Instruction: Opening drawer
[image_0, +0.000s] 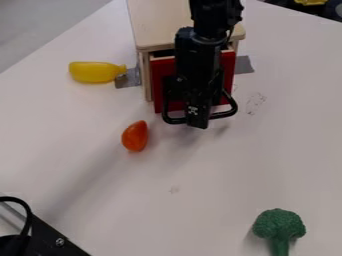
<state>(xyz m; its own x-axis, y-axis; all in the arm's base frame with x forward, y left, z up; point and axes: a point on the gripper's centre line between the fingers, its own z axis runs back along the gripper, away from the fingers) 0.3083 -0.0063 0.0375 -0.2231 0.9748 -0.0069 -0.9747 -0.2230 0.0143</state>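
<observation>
The black gripper hangs down in front of a small wooden cabinet, at the middle of its drawer. The red drawer front is partly hidden behind the arm. A narrow dark gap and a pale inner edge show above the red front, so the drawer appears slightly out. The black handle curves out on both sides of the gripper, its middle covered by it. Whether the gripper holds the handle cannot be made out.
Left of the cabinet lies a yellow toy, near grey tape. An orange-red toy is in front, to the left. Green toy broccoli lies at the lower right. Black equipment with a cable occupies the lower left corner.
</observation>
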